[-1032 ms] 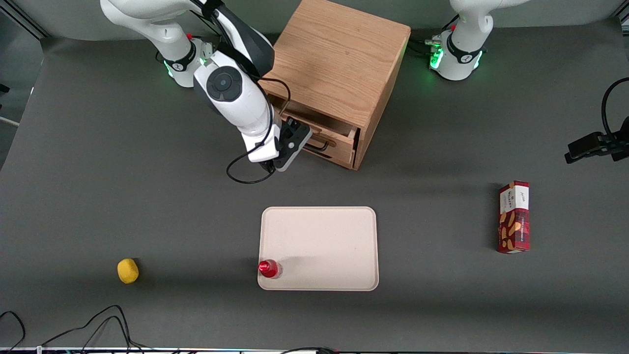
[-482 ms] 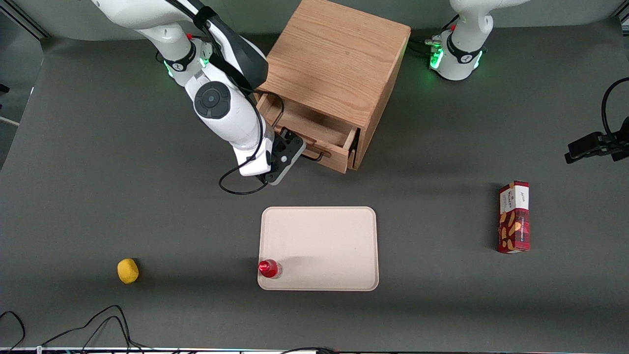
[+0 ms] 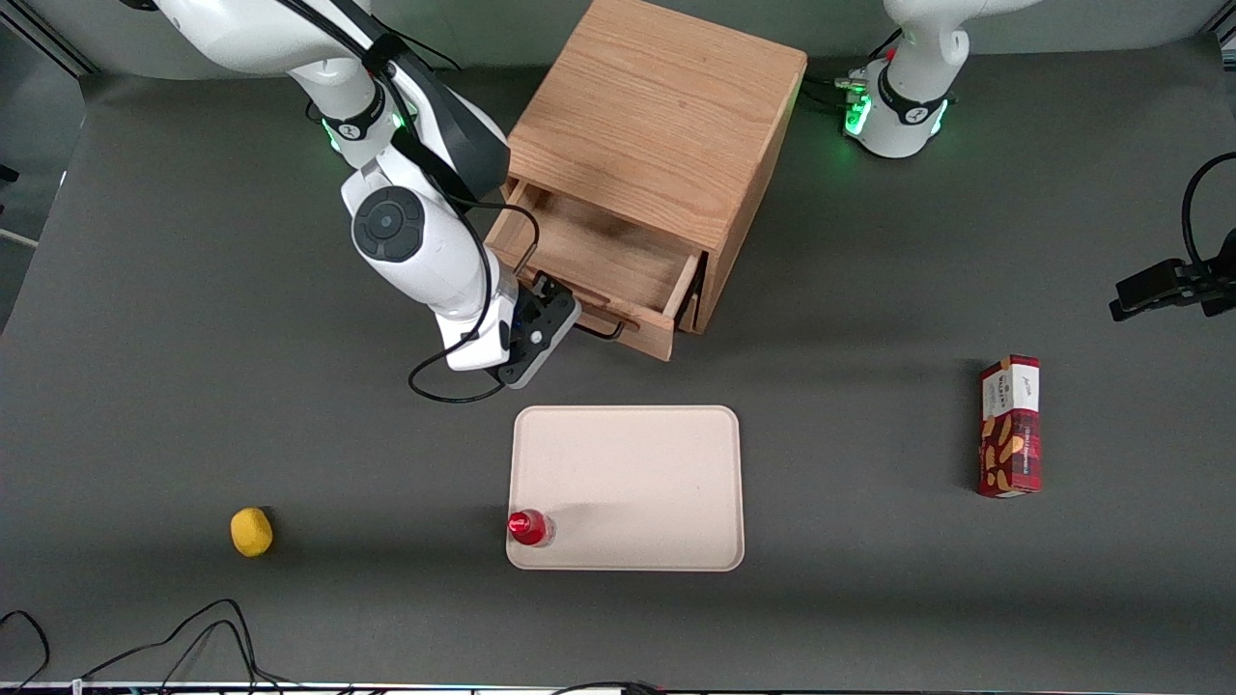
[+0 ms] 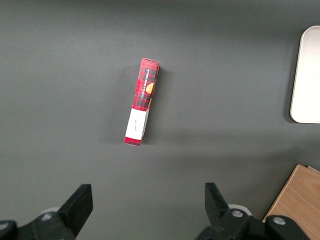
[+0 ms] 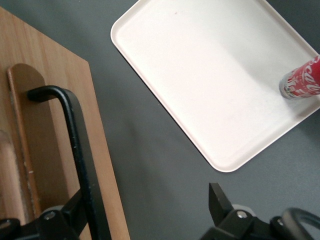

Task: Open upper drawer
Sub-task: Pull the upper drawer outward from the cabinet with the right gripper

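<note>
The upper drawer (image 3: 603, 259) of the oak cabinet (image 3: 657, 116) stands pulled well out, its bare wooden inside showing from above. Its black wire handle (image 3: 601, 331) sticks out from the flat front (image 5: 55, 100). My gripper (image 3: 543, 326) is at the handle's end toward the working arm. In the right wrist view the gripper (image 5: 147, 200) is open: one finger sits between the handle (image 5: 75, 145) and the drawer front, and the other finger (image 5: 218, 202) hangs apart over the dark table.
A cream tray (image 3: 628, 463) lies nearer the front camera than the drawer, with a red bottle (image 3: 529, 528) at its corner. A yellow ball (image 3: 251, 532) lies toward the working arm's end, a red box (image 3: 1010, 426) toward the parked arm's.
The upper drawer has slid farther out of the cabinet toward the front camera. My gripper moved the same way with the handle.
</note>
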Robot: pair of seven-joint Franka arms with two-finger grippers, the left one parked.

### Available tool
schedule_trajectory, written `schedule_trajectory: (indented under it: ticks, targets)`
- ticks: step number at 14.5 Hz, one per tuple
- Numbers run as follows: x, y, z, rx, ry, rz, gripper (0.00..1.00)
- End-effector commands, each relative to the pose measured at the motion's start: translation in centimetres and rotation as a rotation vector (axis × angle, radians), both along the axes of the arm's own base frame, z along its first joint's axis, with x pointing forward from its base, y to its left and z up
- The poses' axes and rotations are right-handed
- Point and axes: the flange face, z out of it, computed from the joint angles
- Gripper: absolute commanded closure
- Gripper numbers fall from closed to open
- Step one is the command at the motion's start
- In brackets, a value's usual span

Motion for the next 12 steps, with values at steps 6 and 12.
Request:
schedule_trajectory:
  ticks: [6, 12]
  targets:
    - [3.7, -0.5, 0.0, 0.001, -0.005, 0.007, 0.0]
    - [5.6, -1.2, -0.4, -0.016, -0.035, -0.002, 0.0]
